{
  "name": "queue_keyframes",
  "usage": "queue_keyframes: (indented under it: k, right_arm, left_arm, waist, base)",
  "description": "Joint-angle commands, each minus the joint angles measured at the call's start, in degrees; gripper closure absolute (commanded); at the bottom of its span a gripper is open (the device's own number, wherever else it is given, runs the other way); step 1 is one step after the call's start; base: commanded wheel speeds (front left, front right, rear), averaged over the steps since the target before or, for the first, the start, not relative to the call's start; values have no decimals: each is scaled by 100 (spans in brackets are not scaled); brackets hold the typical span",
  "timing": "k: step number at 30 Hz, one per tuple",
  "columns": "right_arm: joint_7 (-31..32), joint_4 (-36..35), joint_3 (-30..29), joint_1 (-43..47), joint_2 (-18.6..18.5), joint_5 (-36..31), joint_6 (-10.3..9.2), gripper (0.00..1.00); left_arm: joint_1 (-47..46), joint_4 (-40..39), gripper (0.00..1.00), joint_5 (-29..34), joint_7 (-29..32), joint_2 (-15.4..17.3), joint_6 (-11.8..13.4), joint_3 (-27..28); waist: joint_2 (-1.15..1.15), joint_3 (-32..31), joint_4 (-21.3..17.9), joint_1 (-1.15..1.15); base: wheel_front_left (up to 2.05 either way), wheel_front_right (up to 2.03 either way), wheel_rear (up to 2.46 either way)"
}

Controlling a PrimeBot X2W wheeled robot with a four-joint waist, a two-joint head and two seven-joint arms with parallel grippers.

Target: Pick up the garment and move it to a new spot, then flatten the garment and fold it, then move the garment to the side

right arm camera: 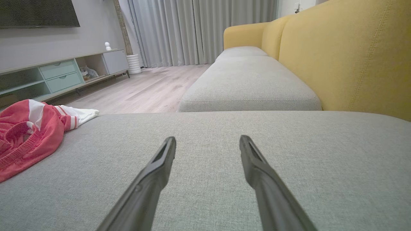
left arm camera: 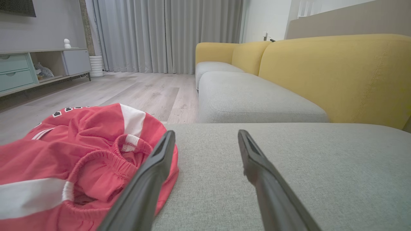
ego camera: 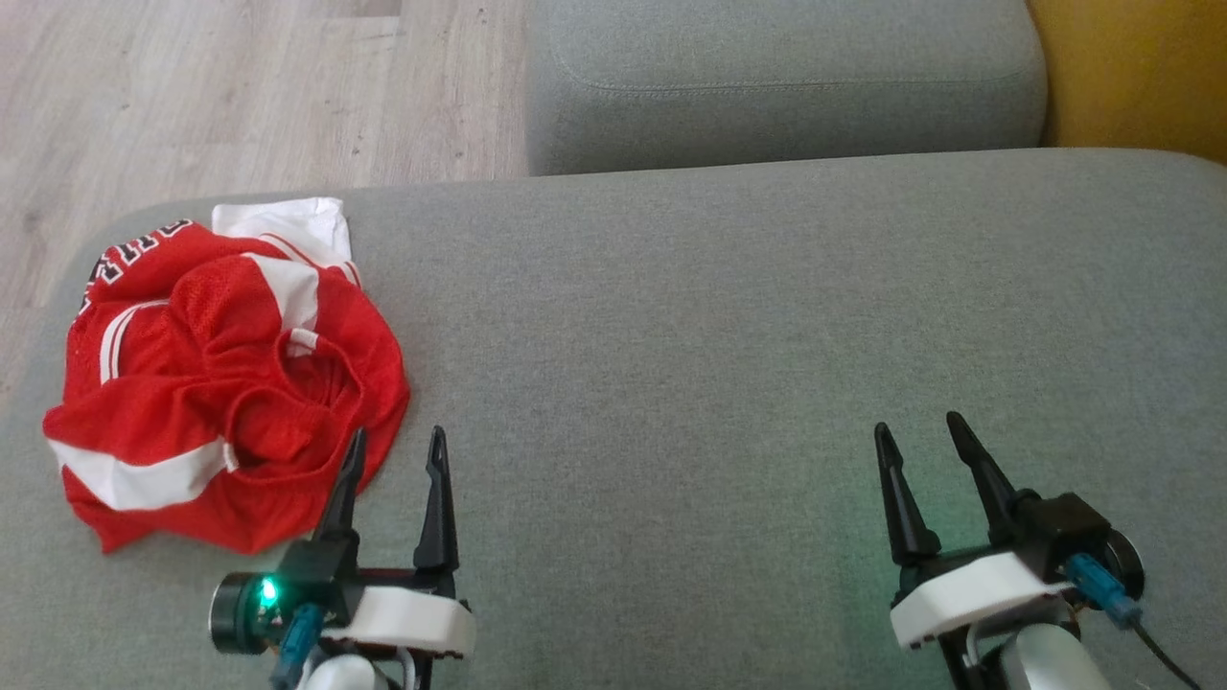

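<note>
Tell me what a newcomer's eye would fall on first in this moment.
The crumpled red and white garment stands out, bunched at the left end of the grey sofa cushion. The left tool sits open beside its near edge, and the right tool sits open over bare cushion far to the right. A yellow backrest brightens the wrist views.

Wide grey seat [ego camera: 729,345] across the foreground. Close behind its far edge, a second grey seat [ego camera: 786,86]. Along the right of both, a yellow backrest [ego camera: 1141,77]. To the left, pale wood floor [ego camera: 240,86]. Across the room, grey curtains [left arm camera: 167,35], a white ribbed bin [left arm camera: 96,65] beside them, and a low cabinet [left arm camera: 41,64] with teal drawers [left arm camera: 13,72]. On its top, a small white figure [left arm camera: 66,43]. Above, a dark screen [right arm camera: 35,12].
</note>
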Motion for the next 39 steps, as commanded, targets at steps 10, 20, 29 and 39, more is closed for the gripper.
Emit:
queue_keyframes:
  k: [10,20,29,39]
  right_arm:
    - [-78,-118,132,-330,-52,23,-4,0]
    - [-78,-134,111,-298,-52,27,-4,0]
    - [-78,-156,39,-340,-52,-48,-4,0]
    - [-78,-209,-88,-596,-52,-489,-4,0]
  left_arm:
    - [-330,-91,0,-25,-56,36,45,246]
    - [-379,-35,0,22,-56,36,153,252]
    - [-428,-258,0,-28,-56,36,213,343]
    - [-611,-631,0,-126,-56,36,318,708]
  waist:
    - [0,-7,8,0]
    - [0,-6,337,0]
    - [0,246,1551,0]
    - [0,926,2366,0]
  base:
    - [0,0,0]
    - [0,0,0]
    - [0,0,0]
    - [0,0,0]
